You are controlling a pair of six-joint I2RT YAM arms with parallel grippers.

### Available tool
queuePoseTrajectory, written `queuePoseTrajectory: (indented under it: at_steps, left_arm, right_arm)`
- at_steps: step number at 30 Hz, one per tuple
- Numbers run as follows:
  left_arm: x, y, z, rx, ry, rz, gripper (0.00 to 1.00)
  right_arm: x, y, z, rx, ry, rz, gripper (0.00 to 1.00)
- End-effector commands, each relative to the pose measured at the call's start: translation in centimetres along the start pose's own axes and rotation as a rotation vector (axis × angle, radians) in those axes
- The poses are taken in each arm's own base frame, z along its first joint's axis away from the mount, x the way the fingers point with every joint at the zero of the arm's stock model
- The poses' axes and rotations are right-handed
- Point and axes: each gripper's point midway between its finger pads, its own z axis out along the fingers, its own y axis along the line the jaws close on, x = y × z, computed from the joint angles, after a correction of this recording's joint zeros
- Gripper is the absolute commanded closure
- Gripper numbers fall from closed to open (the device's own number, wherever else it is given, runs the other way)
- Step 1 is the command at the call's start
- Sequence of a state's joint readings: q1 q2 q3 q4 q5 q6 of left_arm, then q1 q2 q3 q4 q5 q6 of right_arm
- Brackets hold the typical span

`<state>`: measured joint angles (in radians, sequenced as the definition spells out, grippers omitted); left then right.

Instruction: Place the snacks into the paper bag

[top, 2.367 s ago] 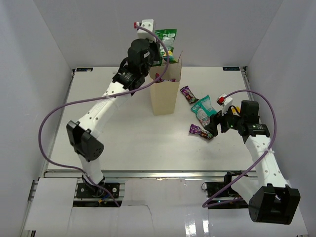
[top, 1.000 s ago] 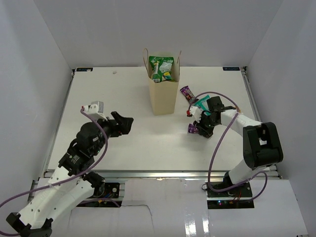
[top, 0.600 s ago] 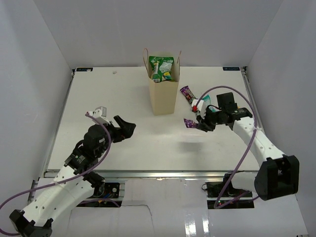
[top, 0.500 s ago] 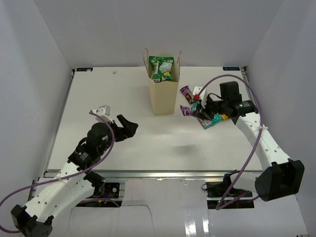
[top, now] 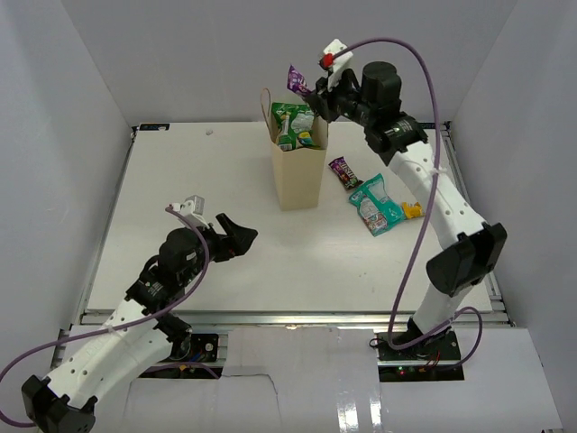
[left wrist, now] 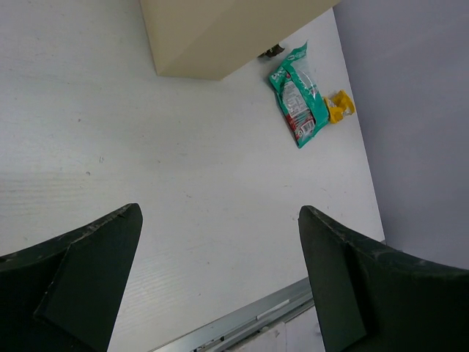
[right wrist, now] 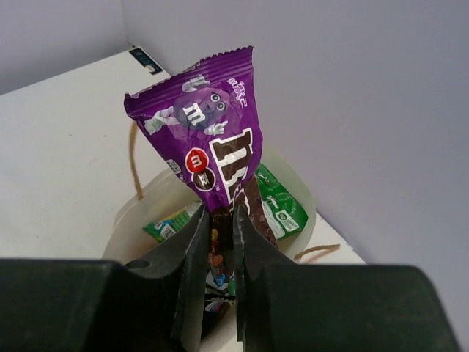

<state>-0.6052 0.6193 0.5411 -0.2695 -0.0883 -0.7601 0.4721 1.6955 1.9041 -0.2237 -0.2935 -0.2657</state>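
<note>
Right wrist: right pincer point(right wrist: 218, 216) clenched on purple candy bar point(right wrist: 209, 139) above paper bag point(right wrist: 135, 220); left pincer point(left wrist: 220, 213) spread wide

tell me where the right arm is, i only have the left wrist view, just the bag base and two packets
observer: right gripper is raised above the paper bag, shut on a purple candy packet
operator: lined up with the opening
observer: yes, the right wrist view shows the packet hanging over the open mouth, a green-white bag inside
operator: any snacks i can't see
observer: another purple candy bar lies just right of the bag
</note>
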Motion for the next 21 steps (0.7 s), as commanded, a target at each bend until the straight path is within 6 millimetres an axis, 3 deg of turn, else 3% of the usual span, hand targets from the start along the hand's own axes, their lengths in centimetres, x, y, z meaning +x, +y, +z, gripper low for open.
queuePoseTrajectory:
  at_steps: [1, 4, 6, 9, 11, 13, 15, 19, 21]
  left_arm:
    - [0.1, -0.3, -0.6, 0.028, -0.006, -0.023, 0.02]
    - [0.0, 0.0, -0.8, 0.018, -0.014, -0.023, 0.02]
    - [0.0, 0.0, -0.9, 0.015, -0.013, -0.023, 0.02]
    - [0.1, 0.1, -0.8, 0.012, -0.007, -0.023, 0.02]
    - [0.1, 0.1, -0.9, 0.013, -0.006, -0.023, 0.02]
    - [0.2, 0.2, -0.8, 0.011, -0.004, -0.022, 0.02]
    - [0.3, 0.1, -0.8, 0.011, -0.002, -0.021, 0.02]
    - [0.3, 0.1, -0.6, 0.01, 0.006, -0.011, 0.02]
    - [0.3, 0.1, -0.5, 0.009, 0.007, -0.006, 0.02]
  right_arm:
    - [-1.4, -2.8, 2.3, 0.166, -0.069, 0.103, 0.92]
    - [-0.3, -1.4, 4.2, 0.142, -0.054, 0.11, 0.92]
    - [0.3, -1.0, 4.4, 0.162, -0.041, 0.111, 0.92]
    - [2.3, -1.5, 4.2, 0.223, -0.003, 0.117, 0.86]
    - [4.1, -2.0, 4.0, 0.266, 0.04, 0.106, 0.75]
    - [4.2, -1.5, 3.3, 0.249, 0.047, 0.09, 0.56]
    - [3.8, -0.9, 2.1, 0.226, 0.045, 0.067, 0.43]
    - [1.3, 2.7, -0.9, 0.032, 0.004, 0.019, 0.27]
    - [1.0, 3.7, -3.9, -0.04, 0.015, -0.019, 0.23]
